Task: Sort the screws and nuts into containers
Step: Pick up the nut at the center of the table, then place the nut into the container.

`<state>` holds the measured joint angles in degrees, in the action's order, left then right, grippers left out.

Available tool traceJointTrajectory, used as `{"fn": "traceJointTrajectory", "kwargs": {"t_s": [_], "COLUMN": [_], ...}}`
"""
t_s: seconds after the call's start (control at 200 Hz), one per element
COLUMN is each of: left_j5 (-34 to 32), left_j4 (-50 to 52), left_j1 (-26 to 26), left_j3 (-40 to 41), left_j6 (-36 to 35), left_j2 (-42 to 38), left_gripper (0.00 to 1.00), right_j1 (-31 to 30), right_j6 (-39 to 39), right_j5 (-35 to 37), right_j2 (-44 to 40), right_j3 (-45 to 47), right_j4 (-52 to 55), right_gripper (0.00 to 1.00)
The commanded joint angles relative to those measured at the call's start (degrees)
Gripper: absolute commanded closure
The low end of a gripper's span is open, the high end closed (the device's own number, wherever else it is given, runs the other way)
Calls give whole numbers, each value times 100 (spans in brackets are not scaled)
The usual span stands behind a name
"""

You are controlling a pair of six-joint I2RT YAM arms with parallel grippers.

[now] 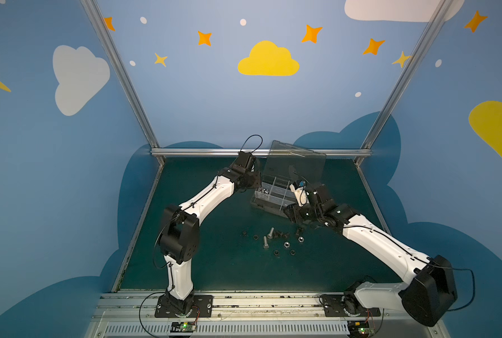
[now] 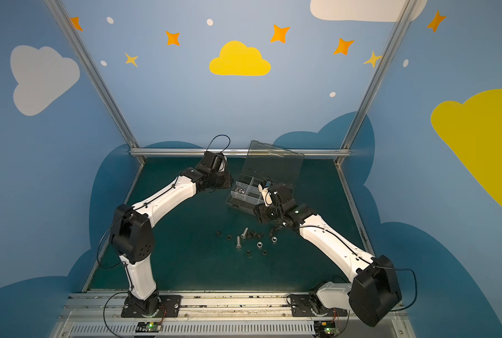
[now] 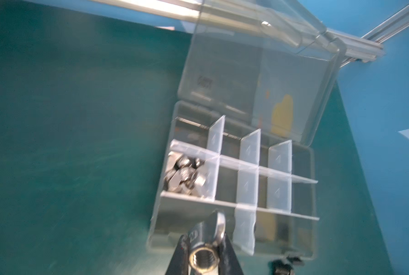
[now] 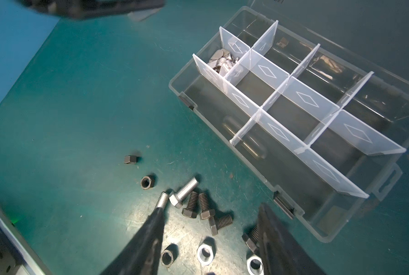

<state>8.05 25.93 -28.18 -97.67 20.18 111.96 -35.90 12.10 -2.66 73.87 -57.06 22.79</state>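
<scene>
Left gripper (image 3: 204, 250) is clenched on a shiny silver winged piece (image 3: 219, 226). The piece's threaded hole faces the wrist camera and one wing sticks out past the fingertips. Just beyond those tips sits the clear organizer box (image 3: 314, 181), with its hinged lid (image 3: 258, 71) raised on the side farthest from the gripper. Ahead of the gripper, an end compartment holds a heap of silver pieces (image 3: 184, 176); the wrist view is too blurred to make them out.

Right gripper (image 4: 210, 209) hangs over the green mat (image 4: 79, 107) with its fingers spread wide and nothing between the pads. Below and between the fingers lie short black screws (image 4: 204, 207). Two silver hex bolts (image 4: 183, 190) lie at one fingertip. Silver nuts (image 4: 204, 254) lie nearer the wrist, and black nuts (image 4: 147, 182) lie just outside that finger. The box is beyond the other fingertip, apart from the loose pile.
</scene>
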Motion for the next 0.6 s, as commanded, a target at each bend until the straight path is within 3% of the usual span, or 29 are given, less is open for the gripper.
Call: {"fn": "traceJointTrajectory", "kwargs": {"t_s": [0.0,0.16,0.405,0.596], "left_j5": [372,720,671,470], "left_j4": [168,325,578,754], "left_j1": [18,4,15,15], "left_j3": [-606,-1424,-1707,-1712], "left_j6": [-13,190,205,99], "left_j2": [626,1372,1840,1900], "left_gripper": [95,96,95,82], "right_j1": [-14,-14,-14,-14], "right_j6": [143,179,190,197], "right_j5": [65,63,94,72], "right_j2": [-236,-233,-233,-189], "right_j3": [171,238,259,248], "right_j4": [27,34,51,39], "right_gripper": [40,40,40,40]}}
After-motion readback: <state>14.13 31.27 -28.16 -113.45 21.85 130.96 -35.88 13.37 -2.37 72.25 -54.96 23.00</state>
